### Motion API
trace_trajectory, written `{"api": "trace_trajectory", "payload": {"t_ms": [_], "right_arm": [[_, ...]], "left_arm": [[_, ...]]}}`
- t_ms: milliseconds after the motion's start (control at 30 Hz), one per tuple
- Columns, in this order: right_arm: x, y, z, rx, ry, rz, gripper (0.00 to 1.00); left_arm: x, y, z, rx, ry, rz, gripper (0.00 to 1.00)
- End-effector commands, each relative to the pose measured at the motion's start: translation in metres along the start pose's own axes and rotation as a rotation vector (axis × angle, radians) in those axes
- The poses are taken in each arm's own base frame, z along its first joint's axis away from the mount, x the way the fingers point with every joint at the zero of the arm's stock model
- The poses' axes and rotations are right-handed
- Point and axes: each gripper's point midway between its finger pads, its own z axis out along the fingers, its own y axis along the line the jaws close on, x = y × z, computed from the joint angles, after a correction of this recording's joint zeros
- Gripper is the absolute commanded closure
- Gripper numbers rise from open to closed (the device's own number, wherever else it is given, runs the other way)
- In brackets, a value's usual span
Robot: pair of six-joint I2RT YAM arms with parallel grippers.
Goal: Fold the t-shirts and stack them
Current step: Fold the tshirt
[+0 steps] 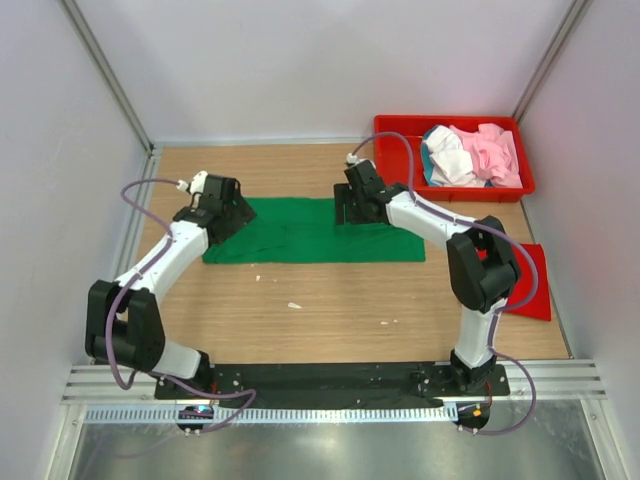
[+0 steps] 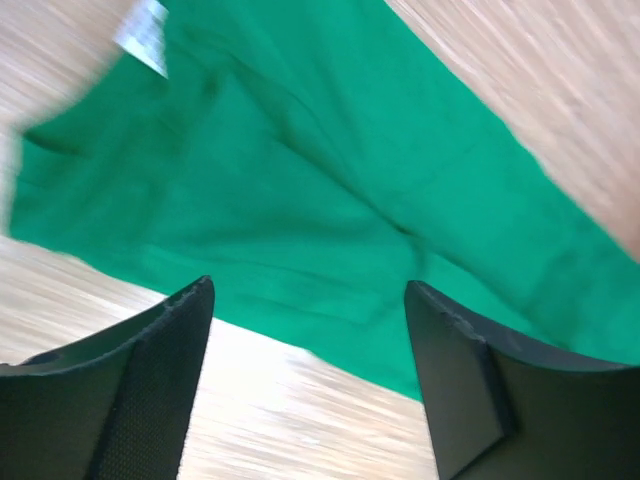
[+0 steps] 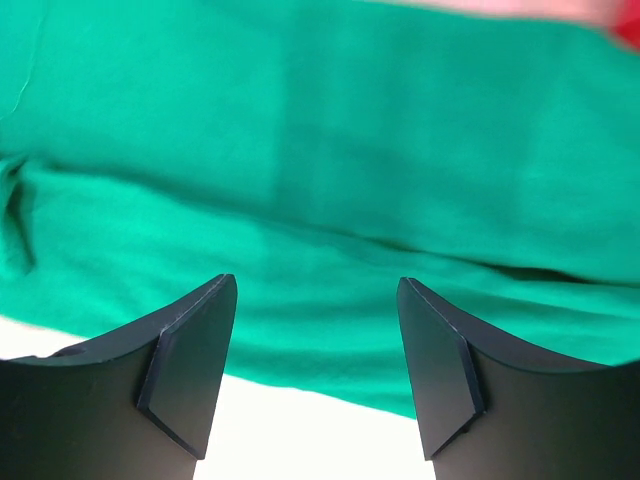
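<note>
Blurrily, white tag (image 2: pixel 142 36) at green t-shirt (image 2: pixel 330 190) edge; writing unreadable.

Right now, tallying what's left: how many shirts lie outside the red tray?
2. On the table, the green t-shirt lies spread at the centre; the red t-shirt sits at the right edge, partly behind the right arm. More could hide beneath.

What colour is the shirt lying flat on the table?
The shirt is plain bright green; top external view shows it best.
</note>
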Motion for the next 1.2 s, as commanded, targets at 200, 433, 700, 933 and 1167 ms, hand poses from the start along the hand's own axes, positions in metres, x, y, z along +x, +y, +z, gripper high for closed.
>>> {"api": "trace_trajectory", "payload": {"t_ms": [200,433,700,933,1167], "right_arm": [[-0.032,-0.094,-0.015,0.163,-0.086,0.048,0.28],[-0.002,-0.111,0.011,0.195,-0.038,0.014,0.29],[0.047,-0.113,0.028,0.178,0.069,0.065,0.30],[0.104,-0.079,0.016,0.040,0.187,0.208,0.34],[0.145,-0.002,-0.013,-0.025,0.197,0.174,0.33]], "left_arm": [[0.027,-0.039,0.042,-0.002,-0.003,-0.379,0.10],[0.041,-0.044,0.082,-0.077,0.045,-0.390,0.11],[0.053,0.016,0.112,-0.237,0.057,-0.410,0.11],[0.009,0.034,0.121,-0.234,0.035,-0.249,0.12],[0.003,0.023,0.149,-0.194,0.133,-0.038,0.15]]}}
